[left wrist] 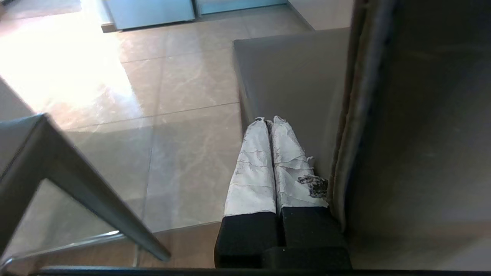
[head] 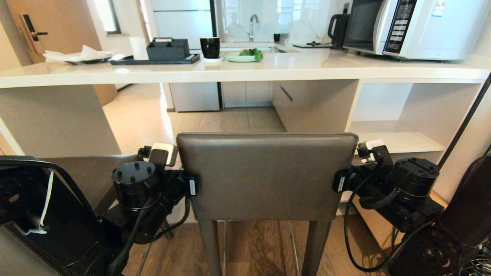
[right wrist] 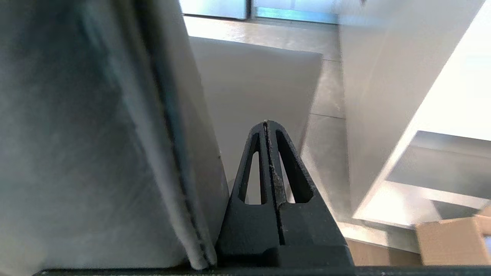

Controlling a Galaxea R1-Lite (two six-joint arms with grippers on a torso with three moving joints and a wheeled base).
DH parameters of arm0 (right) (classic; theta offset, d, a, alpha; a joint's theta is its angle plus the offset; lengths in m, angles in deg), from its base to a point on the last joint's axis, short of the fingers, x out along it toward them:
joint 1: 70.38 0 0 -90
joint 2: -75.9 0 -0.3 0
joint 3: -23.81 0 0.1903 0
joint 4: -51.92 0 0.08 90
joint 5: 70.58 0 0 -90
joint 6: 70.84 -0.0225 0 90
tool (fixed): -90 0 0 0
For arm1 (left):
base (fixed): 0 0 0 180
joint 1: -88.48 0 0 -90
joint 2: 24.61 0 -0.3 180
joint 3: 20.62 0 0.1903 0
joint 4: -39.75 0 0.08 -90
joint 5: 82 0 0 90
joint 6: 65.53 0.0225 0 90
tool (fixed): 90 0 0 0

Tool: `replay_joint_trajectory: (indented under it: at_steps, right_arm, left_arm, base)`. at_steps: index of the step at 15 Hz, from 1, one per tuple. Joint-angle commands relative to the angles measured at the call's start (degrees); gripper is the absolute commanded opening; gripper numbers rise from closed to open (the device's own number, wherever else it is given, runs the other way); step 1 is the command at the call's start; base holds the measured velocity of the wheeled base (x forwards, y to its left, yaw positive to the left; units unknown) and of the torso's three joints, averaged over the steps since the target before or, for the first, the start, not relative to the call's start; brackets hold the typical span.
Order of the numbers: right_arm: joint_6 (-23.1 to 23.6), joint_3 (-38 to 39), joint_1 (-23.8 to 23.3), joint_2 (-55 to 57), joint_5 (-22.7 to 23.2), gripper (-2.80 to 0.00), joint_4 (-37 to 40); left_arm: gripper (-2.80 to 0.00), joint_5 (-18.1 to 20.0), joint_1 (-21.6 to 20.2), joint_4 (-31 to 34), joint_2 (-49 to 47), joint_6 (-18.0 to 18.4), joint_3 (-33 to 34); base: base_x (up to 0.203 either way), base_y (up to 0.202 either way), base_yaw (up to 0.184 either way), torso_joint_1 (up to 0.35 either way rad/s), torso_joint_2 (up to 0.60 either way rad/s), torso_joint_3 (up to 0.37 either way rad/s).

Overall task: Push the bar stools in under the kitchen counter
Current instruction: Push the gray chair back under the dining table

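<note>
Bar stool (head: 266,174) backrest: closed, empty left claw (head: 190,186) at nine o'clock, right claw (head: 340,183) at three, bracing it for pushing under the tabletop (head: 291,67).

Your head camera looks forward and down from close behind the stool's backrest (head: 266,174) toward the counter (head: 245,69). Your left wrist camera sits tight against the backrest's left edge (left wrist: 383,134), facing along the seat to the tiled floor (left wrist: 172,115). Your right wrist camera mirrors it at the right edge (right wrist: 115,134). All 3 views share this backrest.
</note>
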Motion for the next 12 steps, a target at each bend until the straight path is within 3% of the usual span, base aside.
replay_joint_trajectory:
  at_steps: [1,12]
  right_arm:
    - [0.08,-1.26,0.01,0.71,-0.18,-2.8,-0.93]
    - [0.16,-0.8,0.18,0.07,-0.26,-2.8,-1.02]
  left_arm:
    - [-2.8,-0.17,-0.05,-0.54,0.16,-0.02,-0.3]
    - [-2.8,-0.23,0.13,-0.54,-1.07,-0.02,-0.56]
  base:
    - [0.081,0.0,-0.003,-0.011,0.0,0.006]
    - [0.187,0.0,0.0,0.001,0.0,0.002]
